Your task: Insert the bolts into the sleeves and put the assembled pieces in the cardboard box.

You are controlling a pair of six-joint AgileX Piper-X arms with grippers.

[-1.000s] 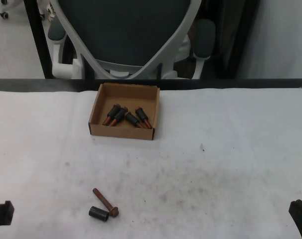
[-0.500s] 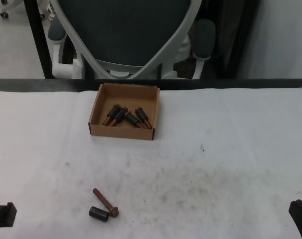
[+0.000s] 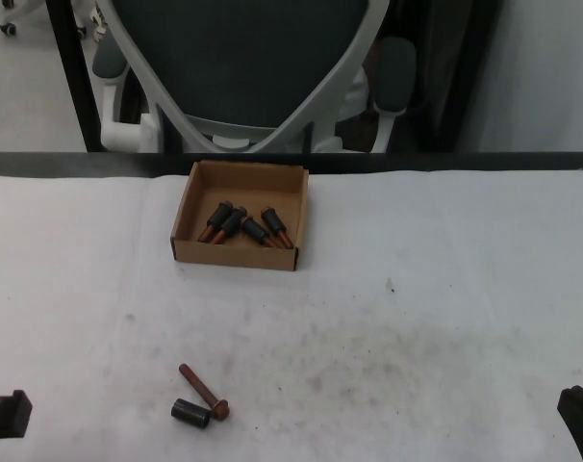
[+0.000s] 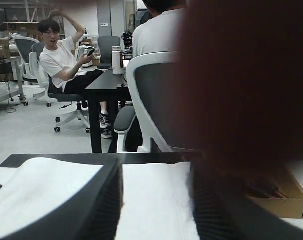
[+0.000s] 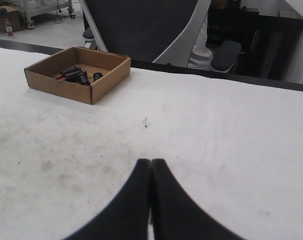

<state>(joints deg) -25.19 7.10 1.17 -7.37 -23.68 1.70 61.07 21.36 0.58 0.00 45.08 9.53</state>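
Four assembled pieces (image 3: 241,227) sit in the box (image 3: 234,256), at its 6 o'clock a bolt (image 3: 201,387) and sleeve (image 3: 190,414) lie unjoined, left gripper (image 4: 154,172) spread, right gripper (image 5: 151,163) pressed together.

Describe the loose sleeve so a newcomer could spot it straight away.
Start at the cardboard box on the white bench and come toward the near edge, where one copper-coloured bolt lies loose. The sleeve is the dark piece beside the bolt's head, the only sleeve outside the box.

I have my left gripper (image 4: 156,210) held high with its fingers parted. My right gripper (image 5: 151,167) is well above the table too, its fingers pressed together, holding nothing. The arms sit well apart.
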